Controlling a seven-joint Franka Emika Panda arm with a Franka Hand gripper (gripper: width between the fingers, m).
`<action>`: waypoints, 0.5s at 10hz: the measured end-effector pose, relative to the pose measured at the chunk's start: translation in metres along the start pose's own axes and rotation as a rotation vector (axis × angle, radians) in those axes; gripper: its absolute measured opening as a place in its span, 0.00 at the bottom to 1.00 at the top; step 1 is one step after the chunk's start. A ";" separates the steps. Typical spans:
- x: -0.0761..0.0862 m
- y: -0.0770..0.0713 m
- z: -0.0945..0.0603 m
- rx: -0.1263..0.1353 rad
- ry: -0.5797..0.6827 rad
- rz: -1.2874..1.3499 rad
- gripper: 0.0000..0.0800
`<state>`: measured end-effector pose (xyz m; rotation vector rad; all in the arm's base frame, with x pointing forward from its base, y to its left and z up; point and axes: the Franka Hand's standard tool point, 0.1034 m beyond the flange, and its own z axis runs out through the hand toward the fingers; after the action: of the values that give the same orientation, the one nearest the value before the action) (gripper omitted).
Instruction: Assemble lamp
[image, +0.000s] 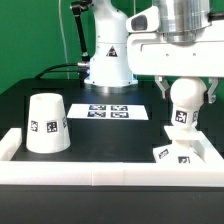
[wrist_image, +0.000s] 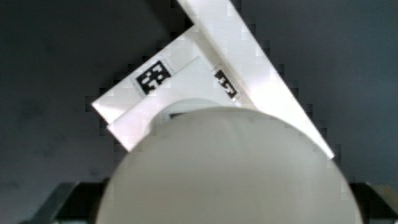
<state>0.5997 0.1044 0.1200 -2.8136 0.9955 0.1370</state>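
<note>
Black and matte, the surface (image: 90, 135) runs back to a green wall in the exterior view, with a white rail (image: 100, 175) along its near edge. On the exterior view's left the shade (image: 45, 125) stands alone, wide mouth down and narrow end up, several square tags facing the camera. The marker board (image: 110, 110) lies flat near the middle, in front of the arm's white pedestal (image: 108, 55).

On the exterior view's right the hand (image: 184, 95) hangs down from above. Its two fingers sit close against either side of the round head of the bulb (image: 181, 115), pinching it. The bulb is upright, round end up inside the hand and tagged neck pointing down. Directly below it lies the base (image: 172, 155), tucked into the near corner of the rail, two of its tags showing. This view does not settle whether the neck touches the base. Shade and hand are well apart.

The wrist view looks straight down past the held part. The bulb's smooth white dome (wrist_image: 222, 170) fills much of the picture, blurred by closeness. Beyond it the base (wrist_image: 169, 90) shows as a flat white square with two tags, one corner reaching toward the rail (wrist_image: 240, 45), which crosses as a white bar. Bare dark surface (wrist_image: 63, 60) lies beside them. Dark fingers (wrist_image: 71, 205) edge in on both sides of the dome.
</note>
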 end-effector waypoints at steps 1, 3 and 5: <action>0.000 0.000 0.000 0.001 0.000 0.039 0.73; -0.001 -0.001 0.000 0.001 0.000 0.135 0.73; -0.003 -0.001 0.001 0.014 0.002 0.348 0.73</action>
<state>0.5978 0.1076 0.1198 -2.6023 1.4707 0.1657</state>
